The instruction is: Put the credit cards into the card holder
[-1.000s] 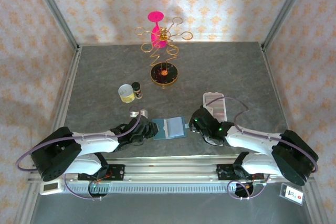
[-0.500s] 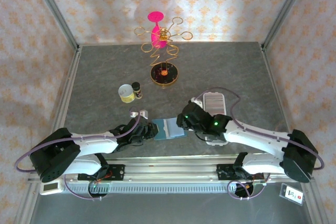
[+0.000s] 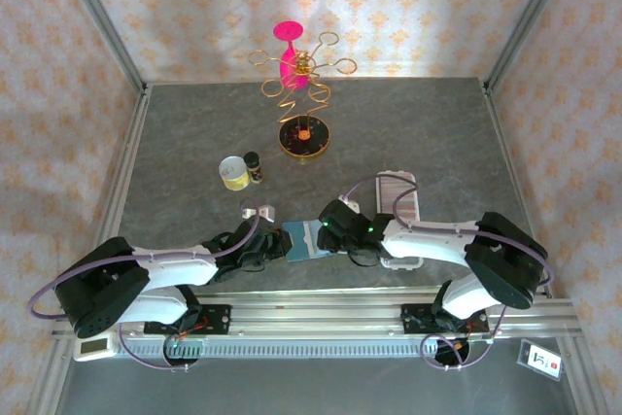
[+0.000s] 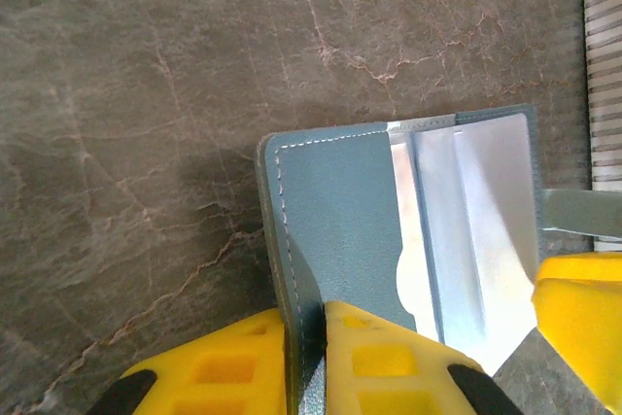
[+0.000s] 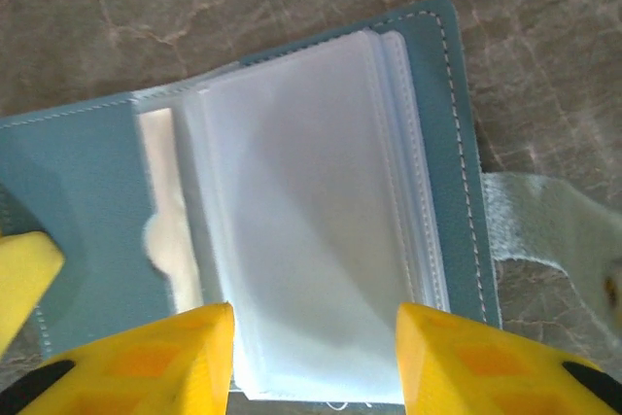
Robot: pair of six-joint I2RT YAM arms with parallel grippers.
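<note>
The card holder, a teal wallet (image 3: 303, 238), lies open on the table near the front edge. My left gripper (image 4: 306, 313) is shut on the left flap of the wallet (image 4: 340, 201), pinching its stitched edge; from above, the left gripper (image 3: 277, 245) sits at the wallet's left side. My right gripper (image 5: 316, 323) is open, hovering over the clear plastic sleeves (image 5: 301, 201) with nothing between its fingers, and the right gripper (image 3: 328, 232) is at the wallet's right side. A ridged whitish tray lies just right of it, its edge (image 4: 604, 65) visible. The credit cards are hidden.
A gold wire stand (image 3: 303, 133) with a pink piece stands at the back. A small yellowish jar (image 3: 233, 173) and a dark bottle (image 3: 253, 165) sit left of the middle. Metal rails border the table.
My right arm swung left from beside the tray to over the open wallet and its jaws opened wider. My left gripper closed tighter on the wallet flap.
</note>
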